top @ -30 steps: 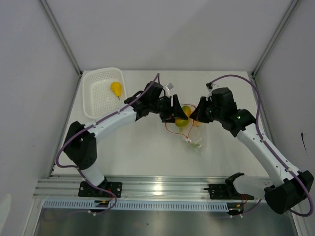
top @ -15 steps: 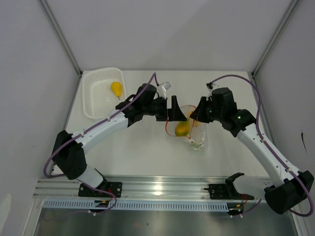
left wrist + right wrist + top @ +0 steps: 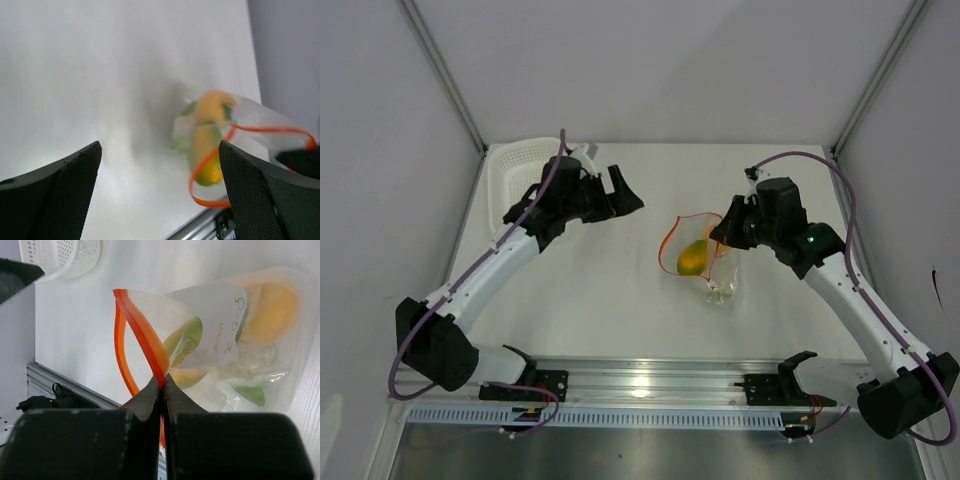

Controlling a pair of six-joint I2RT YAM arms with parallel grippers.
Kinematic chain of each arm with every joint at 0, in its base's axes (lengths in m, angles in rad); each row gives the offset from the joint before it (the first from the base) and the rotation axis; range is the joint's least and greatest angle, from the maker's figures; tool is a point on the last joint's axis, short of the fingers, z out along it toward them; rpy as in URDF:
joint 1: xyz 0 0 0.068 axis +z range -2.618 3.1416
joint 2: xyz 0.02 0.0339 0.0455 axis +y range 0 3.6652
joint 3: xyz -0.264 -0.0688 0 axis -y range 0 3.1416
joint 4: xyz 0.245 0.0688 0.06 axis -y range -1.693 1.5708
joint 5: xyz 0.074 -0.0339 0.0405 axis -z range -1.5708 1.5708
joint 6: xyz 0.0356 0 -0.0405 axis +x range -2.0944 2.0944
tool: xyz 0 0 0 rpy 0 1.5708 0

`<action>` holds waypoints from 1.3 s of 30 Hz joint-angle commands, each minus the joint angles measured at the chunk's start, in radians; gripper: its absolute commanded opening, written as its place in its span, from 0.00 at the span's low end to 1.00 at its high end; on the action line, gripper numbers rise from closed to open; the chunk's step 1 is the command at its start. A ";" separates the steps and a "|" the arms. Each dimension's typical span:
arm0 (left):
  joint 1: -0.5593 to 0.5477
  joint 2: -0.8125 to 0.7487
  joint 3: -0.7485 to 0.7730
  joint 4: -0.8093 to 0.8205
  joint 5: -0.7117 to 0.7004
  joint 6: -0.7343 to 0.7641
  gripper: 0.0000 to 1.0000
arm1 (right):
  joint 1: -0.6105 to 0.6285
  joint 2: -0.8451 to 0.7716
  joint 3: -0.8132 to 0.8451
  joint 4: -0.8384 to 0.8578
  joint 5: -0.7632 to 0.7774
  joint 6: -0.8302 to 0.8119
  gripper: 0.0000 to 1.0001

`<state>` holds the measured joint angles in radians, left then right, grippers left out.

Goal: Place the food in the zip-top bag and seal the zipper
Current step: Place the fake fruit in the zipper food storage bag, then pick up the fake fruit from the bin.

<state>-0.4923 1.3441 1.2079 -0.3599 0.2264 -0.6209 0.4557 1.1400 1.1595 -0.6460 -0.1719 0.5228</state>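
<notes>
The clear zip-top bag (image 3: 715, 272) lies mid-table, mouth gaping, its orange-red zipper (image 3: 141, 335) unsealed, one lip pinched by the right gripper (image 3: 723, 236). Inside sit a yellow-green fruit (image 3: 692, 259), an orange fruit (image 3: 270, 305) and a white-green piece (image 3: 720, 290).

One bag (image 3: 724, 284), one basket (image 3: 506, 166) (fruit (image 3: 692, 258) uncountable)

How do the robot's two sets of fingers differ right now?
The left fingers spread wide and hold nothing; the right fingers are pinched shut on the orange zipper. The left ones hang near the white basket, the right ones at the bag. Both pairs are black.
</notes>
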 commanded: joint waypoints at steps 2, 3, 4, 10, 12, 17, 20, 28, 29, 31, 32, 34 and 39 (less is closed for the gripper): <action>0.170 0.056 0.061 -0.146 -0.104 -0.051 0.99 | -0.003 -0.006 0.002 0.048 -0.032 -0.012 0.00; 0.196 0.070 0.064 -0.178 -0.107 -0.066 0.99 | -0.005 -0.005 -0.001 0.054 -0.038 -0.014 0.00; 0.221 0.081 0.071 -0.180 -0.111 -0.079 0.99 | -0.005 0.000 -0.004 0.057 -0.040 -0.017 0.00; 0.354 0.161 0.097 -0.172 -0.182 -0.088 0.96 | -0.006 0.030 -0.015 0.069 -0.048 -0.033 0.00; 0.386 0.208 0.145 -0.175 -0.220 -0.083 0.96 | -0.008 0.038 -0.020 0.074 -0.052 -0.038 0.00; 0.448 0.372 0.297 -0.230 -0.257 -0.060 0.95 | -0.012 0.073 -0.024 0.098 -0.070 -0.044 0.00; 0.486 0.516 0.444 -0.274 -0.249 -0.068 0.94 | -0.020 0.101 -0.026 0.112 -0.084 -0.052 0.00; 0.606 0.805 0.740 -0.342 -0.124 -0.166 0.84 | -0.037 0.147 -0.027 0.137 -0.112 -0.072 0.00; 0.610 0.844 0.784 -0.352 -0.116 -0.169 0.85 | -0.041 0.152 -0.030 0.138 -0.113 -0.073 0.00; 0.610 0.874 0.820 -0.372 -0.121 -0.169 0.85 | -0.045 0.161 -0.037 0.147 -0.123 -0.073 0.00; 0.610 0.885 0.858 -0.370 -0.118 -0.171 0.85 | -0.051 0.162 -0.041 0.151 -0.126 -0.070 0.00; 0.609 0.908 0.874 -0.361 -0.090 -0.171 0.86 | -0.052 0.168 -0.052 0.166 -0.130 -0.067 0.00; 0.606 0.947 0.923 -0.352 -0.075 -0.178 0.91 | -0.052 0.181 -0.058 0.184 -0.143 -0.058 0.00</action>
<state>0.1200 2.2745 2.0628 -0.7143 0.1135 -0.7776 0.4080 1.3148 1.1046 -0.5037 -0.2993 0.4698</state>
